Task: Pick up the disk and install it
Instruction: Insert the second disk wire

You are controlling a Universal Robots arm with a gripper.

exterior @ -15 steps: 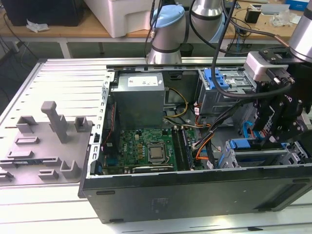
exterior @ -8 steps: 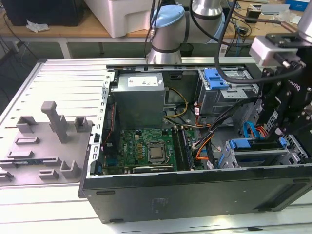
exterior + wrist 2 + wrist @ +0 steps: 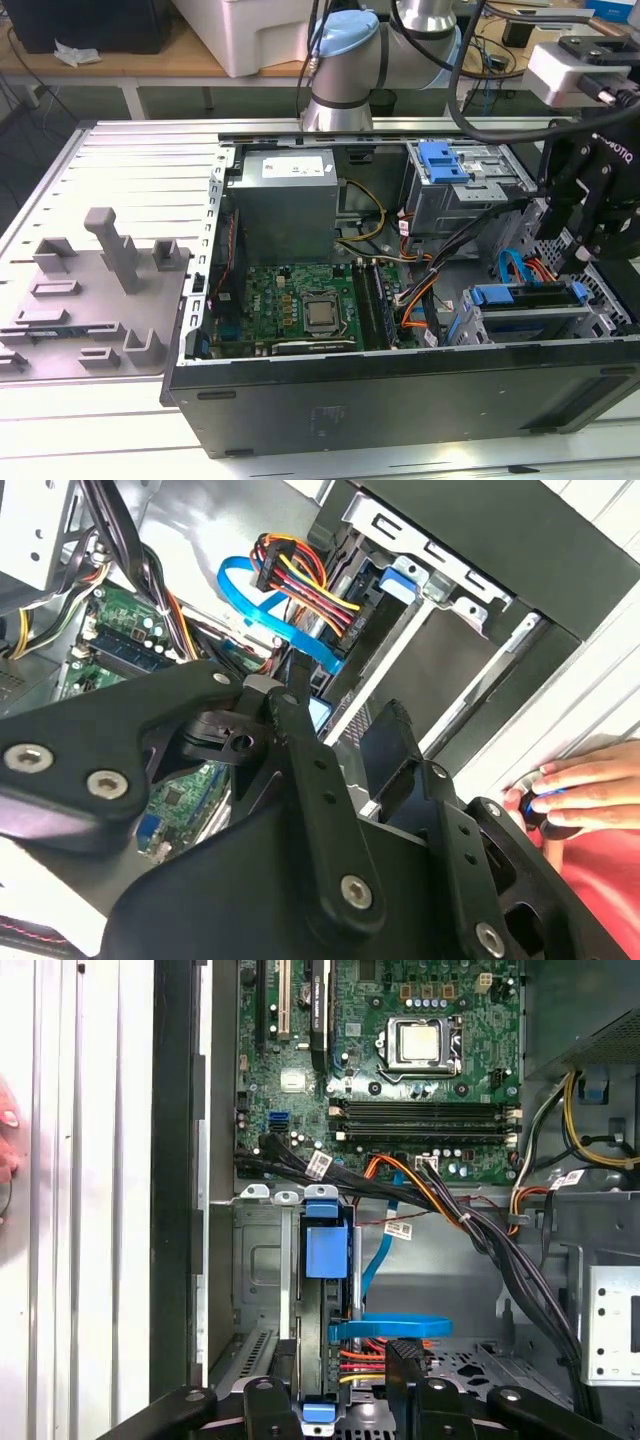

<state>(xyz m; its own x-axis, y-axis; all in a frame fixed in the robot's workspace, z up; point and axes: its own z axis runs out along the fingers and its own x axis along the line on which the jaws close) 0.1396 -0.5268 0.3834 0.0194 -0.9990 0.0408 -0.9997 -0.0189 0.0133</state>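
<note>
The disk (image 3: 530, 318) stands on edge in the metal bay at the corner of the open computer case (image 3: 400, 400) on the exterior view's right, its blue bracket on top. In the first wrist view the disk (image 3: 325, 1250) is seen edge-on, with a blue data cable (image 3: 390, 1328) and coloured power wires running to it. My gripper (image 3: 572, 262) hangs just above the bay. It is open, its black fingers (image 3: 405, 1370) above the disk (image 3: 333, 1370) with nothing between them. In the second wrist view the gripper (image 3: 335, 708) hovers over the same bay.
A grey power-supply box (image 3: 285, 200) and a grey cage with a blue latch (image 3: 445, 165) sit at the case's far side, with the motherboard (image 3: 300, 300) between. Cable bundles (image 3: 480, 1230) cross beside the bay. A grey fixture plate (image 3: 100, 290) lies outside. A person's hand (image 3: 585, 780) rests beyond the case wall.
</note>
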